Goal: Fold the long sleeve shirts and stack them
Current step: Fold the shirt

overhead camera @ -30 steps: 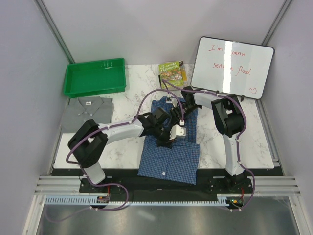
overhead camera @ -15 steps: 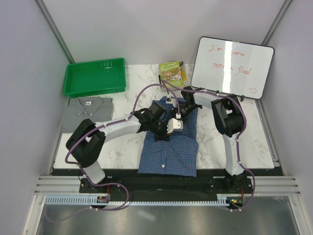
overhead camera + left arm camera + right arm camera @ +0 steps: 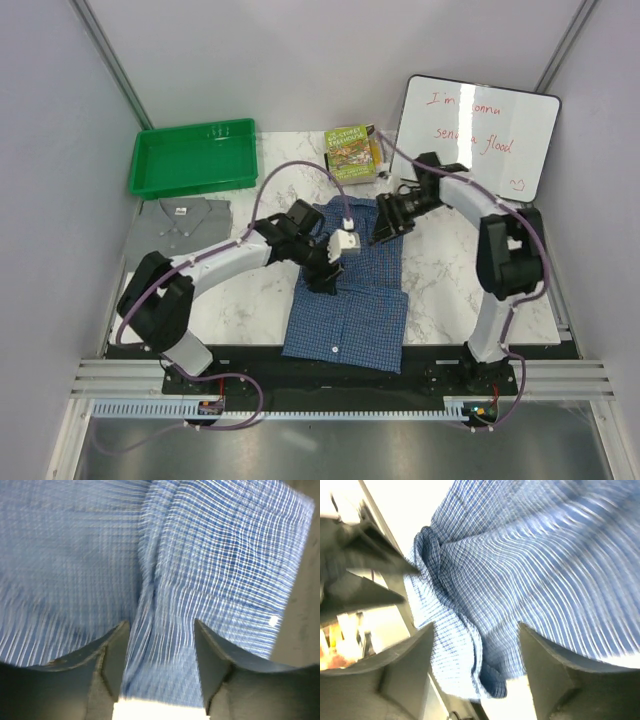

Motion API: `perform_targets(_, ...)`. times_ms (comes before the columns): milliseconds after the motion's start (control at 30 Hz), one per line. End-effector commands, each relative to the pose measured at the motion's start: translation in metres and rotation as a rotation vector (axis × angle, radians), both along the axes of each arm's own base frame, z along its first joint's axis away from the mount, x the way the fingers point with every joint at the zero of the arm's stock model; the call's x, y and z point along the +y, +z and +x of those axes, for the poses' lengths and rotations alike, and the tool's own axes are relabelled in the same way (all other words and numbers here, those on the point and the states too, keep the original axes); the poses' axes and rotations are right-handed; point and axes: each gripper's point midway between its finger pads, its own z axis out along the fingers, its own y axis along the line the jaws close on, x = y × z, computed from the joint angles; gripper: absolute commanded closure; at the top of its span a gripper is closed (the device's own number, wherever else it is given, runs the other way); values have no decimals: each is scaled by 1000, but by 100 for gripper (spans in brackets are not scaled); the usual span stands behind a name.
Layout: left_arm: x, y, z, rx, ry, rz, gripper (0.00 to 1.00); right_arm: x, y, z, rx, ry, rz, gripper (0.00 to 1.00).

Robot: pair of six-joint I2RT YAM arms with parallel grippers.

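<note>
Marble table (image 3: 440, 285): blue shirt (image 3: 345, 310) creased between spread, ungripping fingers of left gripper (image 3: 160, 625) and right gripper (image 3: 475, 627); arms angled inward, low.

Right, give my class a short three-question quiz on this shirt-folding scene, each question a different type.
1. True or false: the plain grey collared cloth shirt lies on the white marbled table, outside the green plastic tray.
2. The left gripper and right gripper are both over: A) the blue checked button-up cloth shirt B) the grey shirt C) the tray.
3. What stands propped at the table's far right corner?
Key: 1 true; 2 A; 3 the white rectangular whiteboard with red handwriting.
</note>
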Motion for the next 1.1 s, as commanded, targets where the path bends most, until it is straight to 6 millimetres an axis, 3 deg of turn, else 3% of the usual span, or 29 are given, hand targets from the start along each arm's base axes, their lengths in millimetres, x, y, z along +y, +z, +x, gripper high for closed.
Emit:
perform_targets(0,36,48,15,137,256,-64,30,-59,30,-16,55,-217,-10,18)
perform_targets(133,66,43,17,227,408,-19,24,-74,21,-64,180,-249,-28,16)
perform_targets(167,76,38,19,264,454,-1,23,-72,10,-79,250,-268,-29,17)
perform_targets(267,90,28,22,381,563,20,24,-79,2,-83,236,-321,-84,14)
perform_targets(367,94,21,23,454,632,32,25,-76,-1,-95,300,-344,-72,17)
perform_targets(467,97,15,23,504,667,46,25,-79,-8,-105,308,-379,-116,14)
perform_targets(667,101,4,18,528,704,74,26,-66,-18,-119,372,-386,-173,24)
perform_targets(900,106,-8,15,550,731,111,23,-52,-33,-122,433,-312,-199,32)
perform_targets(1067,101,-16,16,603,737,115,23,-51,-39,-121,444,-316,-212,30)
